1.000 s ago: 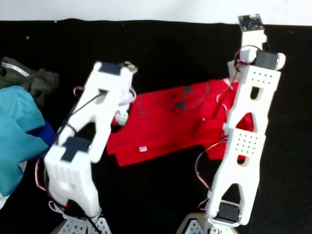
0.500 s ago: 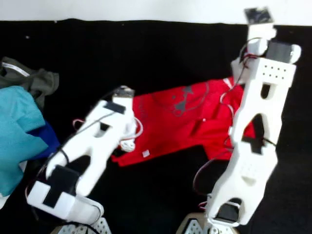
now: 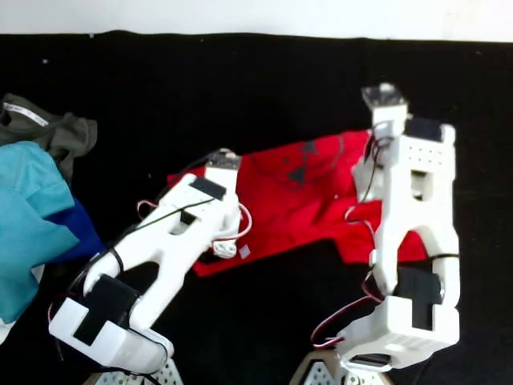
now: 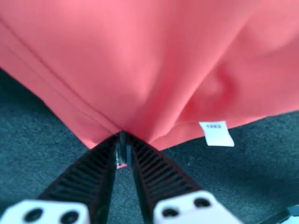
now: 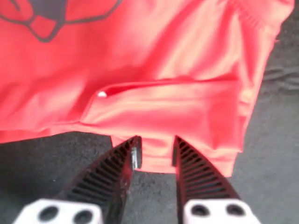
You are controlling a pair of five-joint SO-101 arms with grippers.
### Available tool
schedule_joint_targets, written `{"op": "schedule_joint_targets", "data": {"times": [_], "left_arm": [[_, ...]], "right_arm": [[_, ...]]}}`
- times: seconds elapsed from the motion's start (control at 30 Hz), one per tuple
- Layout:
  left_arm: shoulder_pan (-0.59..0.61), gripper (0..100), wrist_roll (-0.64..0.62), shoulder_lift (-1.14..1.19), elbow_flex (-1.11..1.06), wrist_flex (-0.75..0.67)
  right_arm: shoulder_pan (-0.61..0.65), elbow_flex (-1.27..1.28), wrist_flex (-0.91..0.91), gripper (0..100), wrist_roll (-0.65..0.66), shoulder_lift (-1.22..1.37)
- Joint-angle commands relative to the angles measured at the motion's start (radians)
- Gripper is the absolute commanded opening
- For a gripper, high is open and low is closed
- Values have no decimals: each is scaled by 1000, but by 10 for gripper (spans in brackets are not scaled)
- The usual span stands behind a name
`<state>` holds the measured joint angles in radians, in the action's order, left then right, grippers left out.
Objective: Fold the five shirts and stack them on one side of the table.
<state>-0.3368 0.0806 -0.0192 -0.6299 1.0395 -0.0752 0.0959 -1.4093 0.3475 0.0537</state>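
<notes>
A red shirt [image 3: 296, 192] with a dark print lies spread across the middle of the black table. My left gripper [image 4: 122, 137] is down at the shirt's near left hem, shut on a pinch of the red cloth [image 4: 140, 60], close to a small white tag [image 4: 216, 134]. In the high view that gripper [image 3: 220, 247] sits by the same tag [image 3: 243, 253]. My right gripper [image 5: 156, 142] is open at the shirt's right side. Its fingers straddle the edge of a folded red flap [image 5: 163, 112].
A pile of other shirts sits at the table's left edge: teal [image 3: 28, 216], blue [image 3: 78, 228] and olive grey [image 3: 48, 128]. Bare black cloth [image 3: 240, 80] stretches behind the red shirt up to the white back edge.
Both arms have come down over the red shirt. The left arm swung right and lowered to the near hem. The right arm drew back toward its base, and the shirt's left side shifted.
</notes>
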Motion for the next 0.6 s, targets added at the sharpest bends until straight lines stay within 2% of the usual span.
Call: {"op": "schedule_joint_targets", "data": {"times": [0.0, 0.3, 0.37, 0.47, 0.57], "left_arm": [[33, 8, -3, -33, 1, -40], [44, 8, -3, -33, -110, -203], [44, 8, -3, -35, -114, -209], [44, 8, -5, -35, -114, -209], [44, 8, -5, -35, -114, -210]], "right_arm": [[8, 59, 94, 189, 0, -7], [5, 61, 182, 193, -2, 165], [5, 61, 182, 148, -2, 180], [5, 58, 183, 5, -2, 180], [-12, 21, 182, 9, -2, 180]]}}
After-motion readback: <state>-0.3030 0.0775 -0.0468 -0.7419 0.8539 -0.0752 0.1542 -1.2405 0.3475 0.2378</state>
